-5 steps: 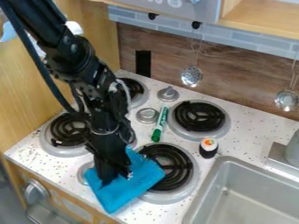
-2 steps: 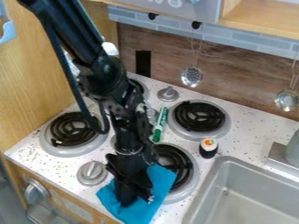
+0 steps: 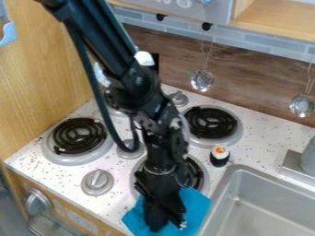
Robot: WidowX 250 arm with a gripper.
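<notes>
At 6 o'clock, nearest the viewer, the gripper (image 3: 165, 225) stands on the blue cloth (image 3: 195, 203); whether its claw is apart, together or clamped on the fabric, I cannot tell. The pair has shifted towards 4 to 5 o'clock, bringing the cloth beside the sink (image 3: 223, 186) and uncovering the silver knob (image 3: 97, 182) at 7. Cloth and gripper have moved together, so the drag appears to be working. Beyond, the toy sushi piece (image 3: 219, 156) stands at 4, the left burner (image 3: 78, 136) sits at 8, and the far burner (image 3: 211, 123) at 3.
</notes>
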